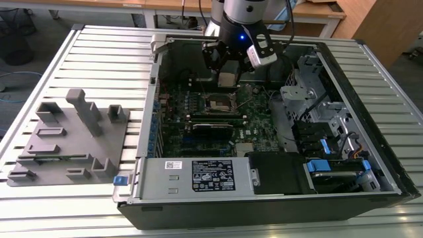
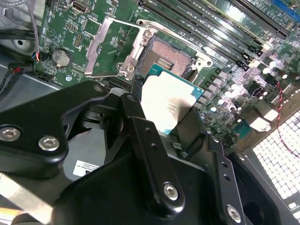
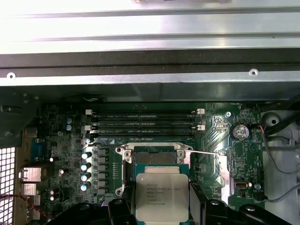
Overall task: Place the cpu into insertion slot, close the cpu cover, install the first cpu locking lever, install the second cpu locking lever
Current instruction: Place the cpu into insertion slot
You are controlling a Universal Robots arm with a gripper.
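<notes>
My gripper (image 1: 227,74) hangs inside the open computer case, shut on the cpu (image 1: 227,80), a flat square chip with a pale silvery top. In both wrist views the cpu (image 3: 161,196) (image 2: 169,104) sits pinched between the black fingers (image 3: 123,208) by two opposite edges. It is held a short way above the board, close to the insertion slot (image 3: 154,158) (image 2: 165,58) (image 1: 220,103), which lies bare with its dark contact field showing. The cpu cover (image 2: 106,46) (image 3: 224,172) is swung open to one side of the slot. A thin locking lever (image 3: 206,153) stands out beside it.
Long black memory slots (image 3: 143,119) run along the green board (image 1: 254,131) beside the socket. The case wall (image 3: 150,70) stands close behind the gripper. A drive cage (image 1: 310,104) and a power supply (image 1: 195,176) fill the case's other sides. A grey fixture tray (image 1: 66,144) lies at the exterior view's left.
</notes>
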